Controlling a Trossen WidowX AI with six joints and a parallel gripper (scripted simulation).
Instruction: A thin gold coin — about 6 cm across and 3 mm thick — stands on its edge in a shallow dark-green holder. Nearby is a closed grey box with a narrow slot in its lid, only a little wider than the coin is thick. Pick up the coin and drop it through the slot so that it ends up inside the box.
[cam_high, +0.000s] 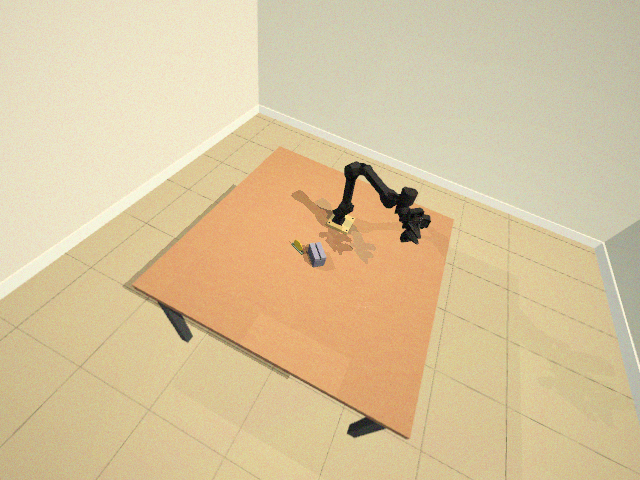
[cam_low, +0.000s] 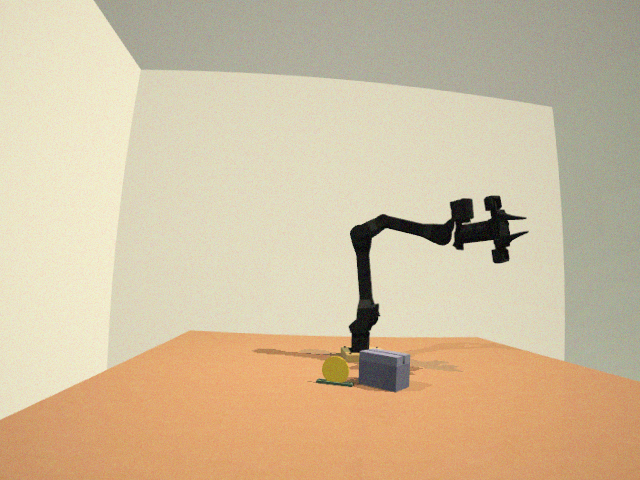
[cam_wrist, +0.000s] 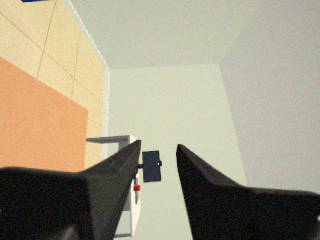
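Note:
The gold coin (cam_high: 298, 244) (cam_low: 335, 369) stands upright on edge in the dark-green holder (cam_low: 341, 383), near the middle of the table. The grey box (cam_high: 317, 258) (cam_low: 377, 373) is closed and stands just right of the holder in the top and exterior views, a narrow dark slot running along its lid. My gripper (cam_high: 409, 239) (cam_low: 526, 225) (cam_wrist: 159, 146) is partly open, with nothing between its fingers. It hangs high and far to the right of the coin and box, pointing roughly level. Neither coin, holder nor box shows in the wrist view.
The arm's pale yellow base plate (cam_high: 341, 224) (cam_low: 350, 354) sits behind the box. The table (cam_high: 248, 299) (cam_low: 258, 428) (cam_wrist: 40, 125) ends left of the fingers in the wrist view, where a pale frame and a dark panel (cam_wrist: 152, 170) stand beyond.

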